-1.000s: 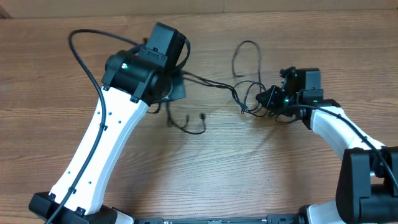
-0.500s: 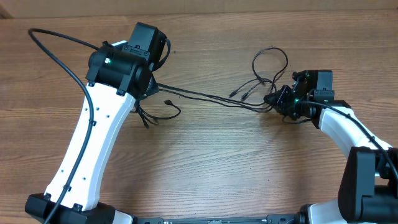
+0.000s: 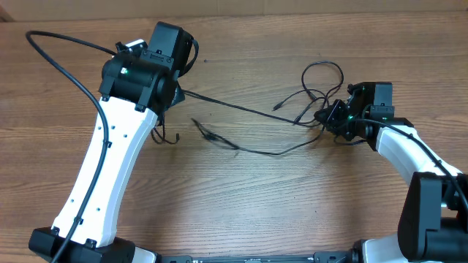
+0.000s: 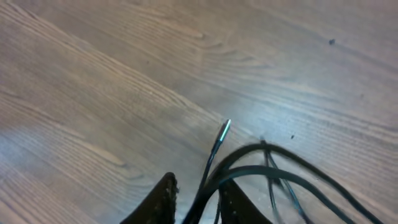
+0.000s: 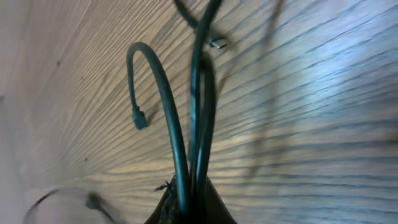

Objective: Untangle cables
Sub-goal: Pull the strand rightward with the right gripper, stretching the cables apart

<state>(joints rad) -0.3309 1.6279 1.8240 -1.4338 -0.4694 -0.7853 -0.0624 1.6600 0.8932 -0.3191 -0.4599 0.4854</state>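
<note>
CABLE POSITION: the cables (image 3: 241,108) lie on the far half of the worktop (image 3: 256,212), running from about 10 o'clock to about 2 o'clock in the overhead view; one straight strand spans the gap between the two sets of jaws; a slack strand (image 3: 270,153) sags on the wood at 6 o'clock of it; a loop (image 3: 322,73) and the crossed cords sit at 12 o'clock of the right jaws.

LEFT JAWS: hidden under the left arm (image 3: 121,146) from overhead; the wrist view shows the fingertips (image 4: 166,198) narrowly parted, the gap wider than the cords that pass through it; whether any cord is pinched cannot be told; a silver-tipped plug (image 4: 224,127) projects free at 12 o'clock of the gap.

RIGHT JAWS: fully closed on a bunch of cords; several strands rise from the tips, one curling over to a small plug (image 5: 139,118).

PURPOSE (judgement): the arms are set well apart to draw the cords out lengthwise, so crossings show; the right jaws act as the anchor just beside the tangle.

STATUS (judgement): partly done; the loop and crossings near the right jaws are not yet separated; a loose left hold may let the straight strand slip out.
</note>
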